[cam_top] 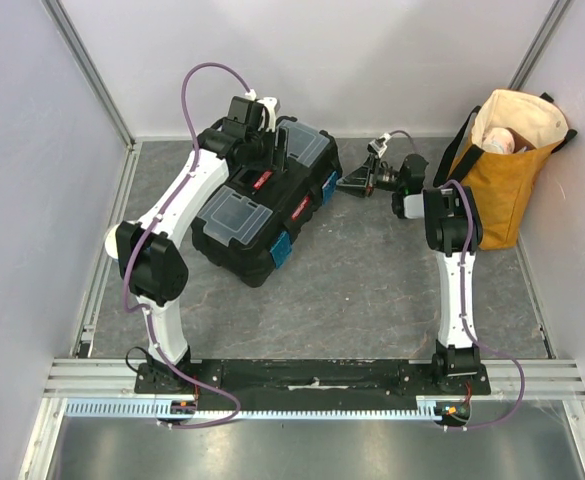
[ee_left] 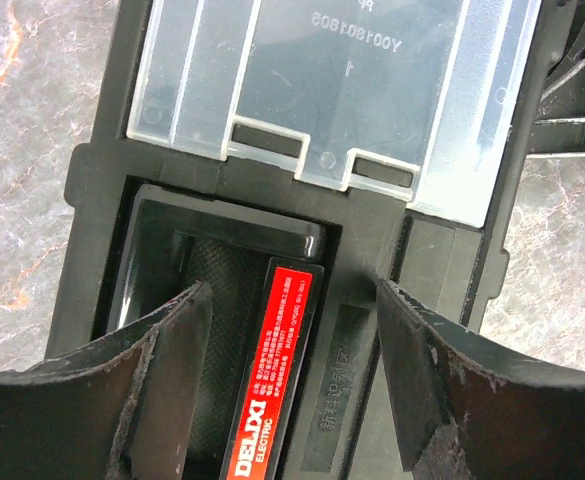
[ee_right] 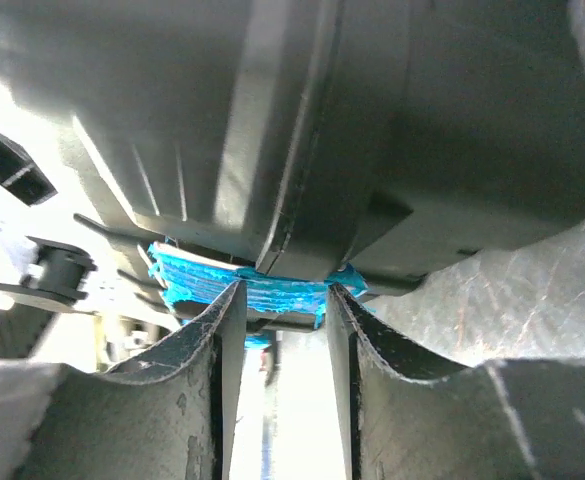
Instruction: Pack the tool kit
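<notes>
Left fingers (ee_left: 167, 370) are spread wide with nothing in them, hanging over the toolbox (ee_left: 92, 220) handle recess. The red label (ee_left: 267, 400) sits between them, and a clear lid (ee_left: 322, 70) is just past the tips. Right fingers (ee_right: 197, 350) show only a narrow gap, tips right at a blue latch (ee_right: 262, 290). Honestly can't tell if they're pinching it. Only the top view shows the layout: toolbox at the table's (cam_top: 372, 290) back left, tote bag (cam_top: 507, 180) far right.

"DELIXI ELECTRIC" on red label (ee_left: 275, 385) of toolbox (ee_left: 100, 240)
</notes>
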Motion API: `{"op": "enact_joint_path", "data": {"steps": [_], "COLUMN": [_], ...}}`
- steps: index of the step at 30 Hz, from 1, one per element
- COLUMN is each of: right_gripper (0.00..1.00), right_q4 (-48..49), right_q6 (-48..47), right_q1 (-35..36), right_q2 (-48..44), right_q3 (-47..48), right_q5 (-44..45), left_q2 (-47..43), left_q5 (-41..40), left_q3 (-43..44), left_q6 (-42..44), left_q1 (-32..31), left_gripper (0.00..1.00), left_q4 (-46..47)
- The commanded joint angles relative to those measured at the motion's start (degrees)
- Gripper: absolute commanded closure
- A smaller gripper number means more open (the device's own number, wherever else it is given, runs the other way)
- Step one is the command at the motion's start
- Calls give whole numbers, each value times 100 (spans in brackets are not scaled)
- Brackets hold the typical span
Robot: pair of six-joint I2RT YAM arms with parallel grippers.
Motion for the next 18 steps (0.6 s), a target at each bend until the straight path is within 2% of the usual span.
{"op": "enact_joint_path", "data": {"steps": [1,4,7,9,11,13,14,18], "right_gripper": [54,49,41,37,30,25,24,24], "right_q4": [3932,3423,2161,399,-2409,-4349,-4548,-3821], "right_q6": [2046,1556,399,-1004,-2900,-4504,-4598,-3738], "right_q1": [72,80,107,177,291,414,467,555], "right_q2": [33,-125,-493,-880,-1363,-1566,-1585,-1593], "right_q3": [215,22,-373,-576,-551,-262,-234,-611], "right_q5": [65,144,381,574,986,1592,1830,2235], "left_q2": [154,145,154,145,154,145,136,163], "left_q5": [1,-26,-26,-43,-44,-70,-70,-52], "left_q3": [88,88,88,88,97,88,88,88], "left_q6": [-44,-44,-52,-53,-44,-44,-35,-26], "left_q1": [19,19,19,28,19,28,28,19], "left_gripper": [28,28,28,28,28,28,28,28], "left_q4": [-302,-311,-329,-338,-346,-347,-347,-347]}}
